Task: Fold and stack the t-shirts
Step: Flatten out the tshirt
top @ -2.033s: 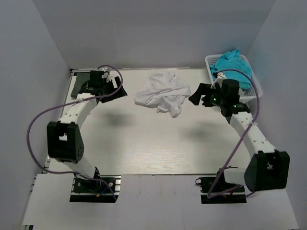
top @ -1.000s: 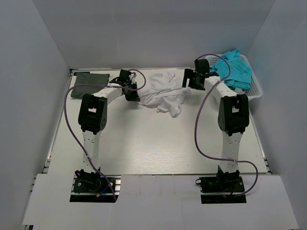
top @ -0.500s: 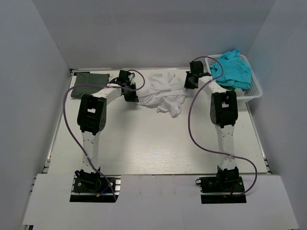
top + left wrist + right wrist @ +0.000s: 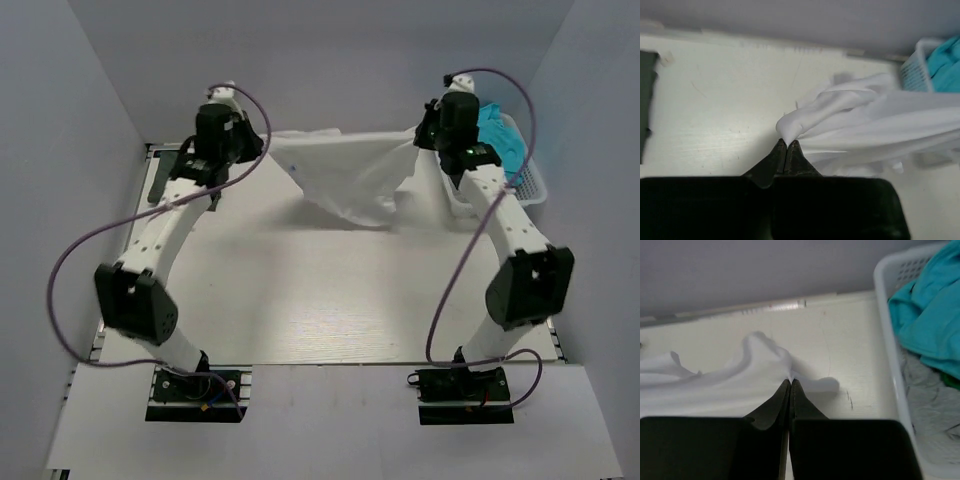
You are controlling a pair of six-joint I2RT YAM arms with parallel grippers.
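Left arm (image 4: 163, 228) and right arm (image 4: 508, 215) outstretched high, left fingers (image 4: 778, 156) and right fingers (image 4: 780, 401) pinched.

I see the white t-shirt (image 4: 345, 175) strung up between the left gripper (image 4: 786, 143) and right gripper (image 4: 790, 381), top edge taut, lower part hanging in loose folds — the dark grey-green t-shirt (image 4: 645, 100) lies flat far left, the teal t-shirts (image 4: 927, 315) sit heaped in the basket (image 4: 892, 360)

Two white-and-black arms with purple cables

The left arm (image 4: 165, 230) and right arm (image 4: 505, 215) have white links, bulky black joint housings and black base plates (image 4: 195, 385). A looping purple cable (image 4: 58, 275) trails along each. The left gripper (image 4: 786, 145) and right gripper (image 4: 790, 384) are matt black, their fingers tapering to thin tips from a blocky body.
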